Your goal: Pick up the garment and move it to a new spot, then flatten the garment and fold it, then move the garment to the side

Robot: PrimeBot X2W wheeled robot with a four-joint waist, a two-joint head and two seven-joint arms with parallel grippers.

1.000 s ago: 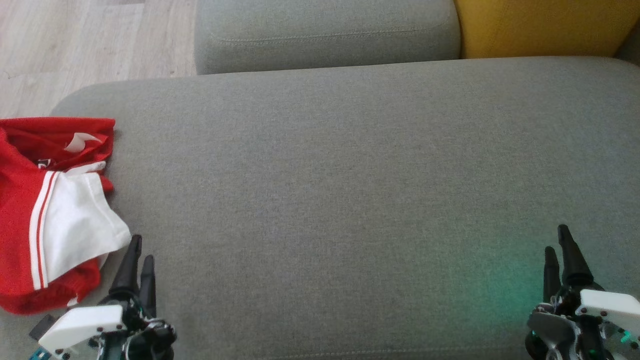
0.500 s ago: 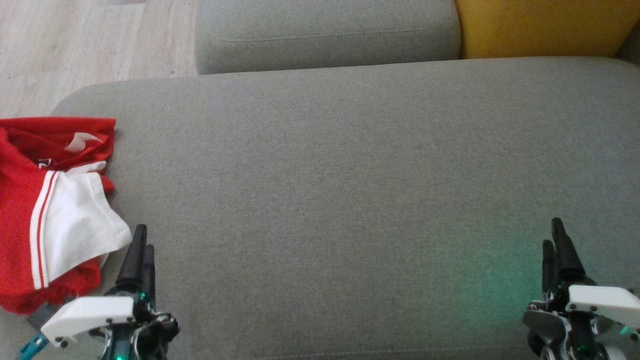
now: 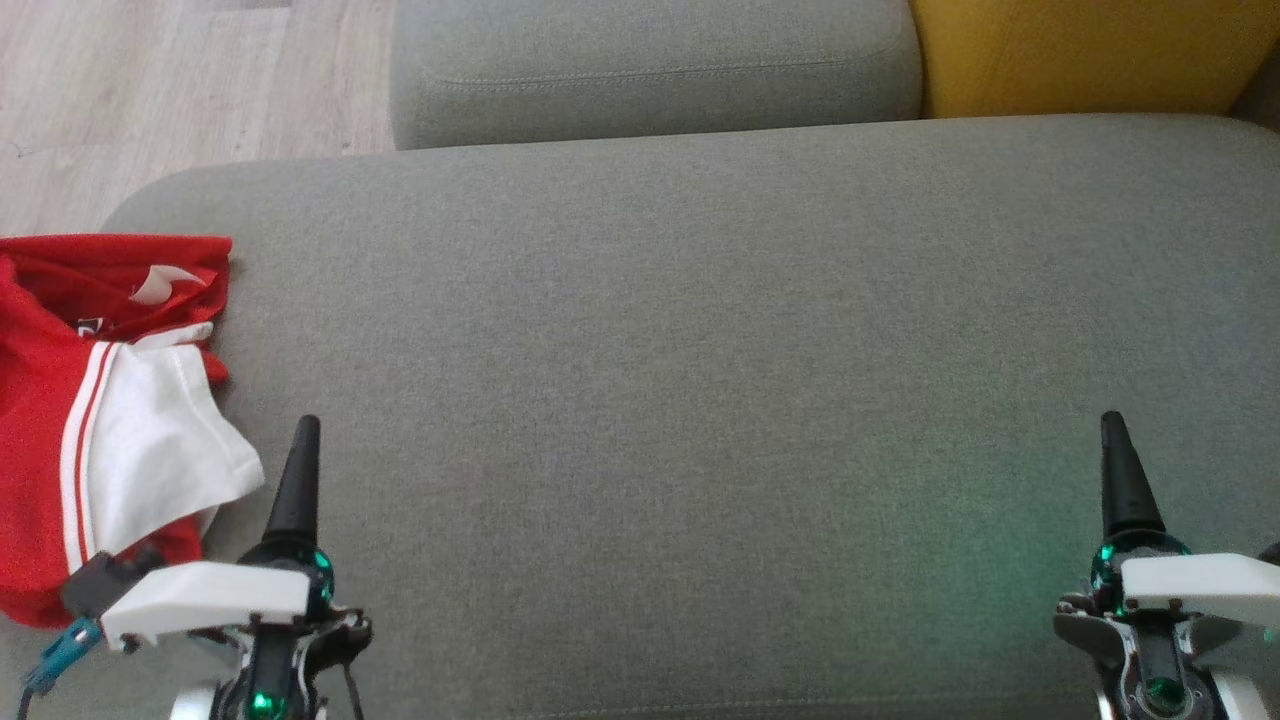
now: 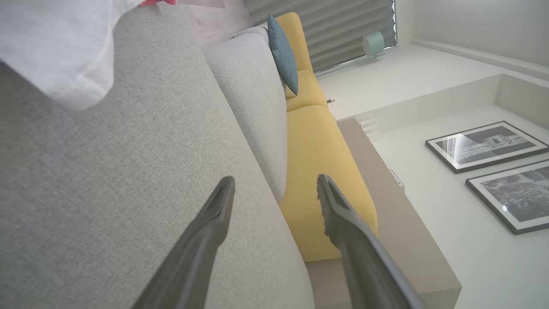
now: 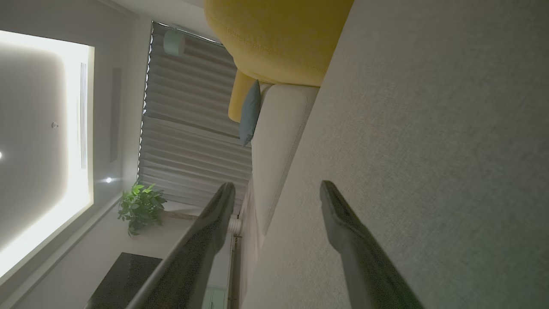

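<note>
A red and white garment [image 3: 100,420] lies crumpled at the left end of the grey sofa seat [image 3: 680,350], partly past the head view's left edge. Its white part [image 4: 55,47] fills the top left corner of the left wrist view. My left gripper [image 3: 300,470] hovers just right of the garment's white flap, apart from it, and in the left wrist view my left gripper [image 4: 274,189] is open with nothing between its fingers. Over the seat's right front, my right gripper [image 3: 1125,470] points forward. The right wrist view shows the right gripper [image 5: 276,195] open and empty.
A grey back cushion [image 3: 650,70] and a yellow cushion [image 3: 1090,50] border the seat's far side. Pale wooden floor [image 3: 150,90] lies beyond the seat's left end. A blue pillow [image 4: 283,53] leans on the yellow sofa farther off.
Both grippers have moved forward over the seat and rolled, so each now shows as a single finger in the head view. The garment has not moved.
</note>
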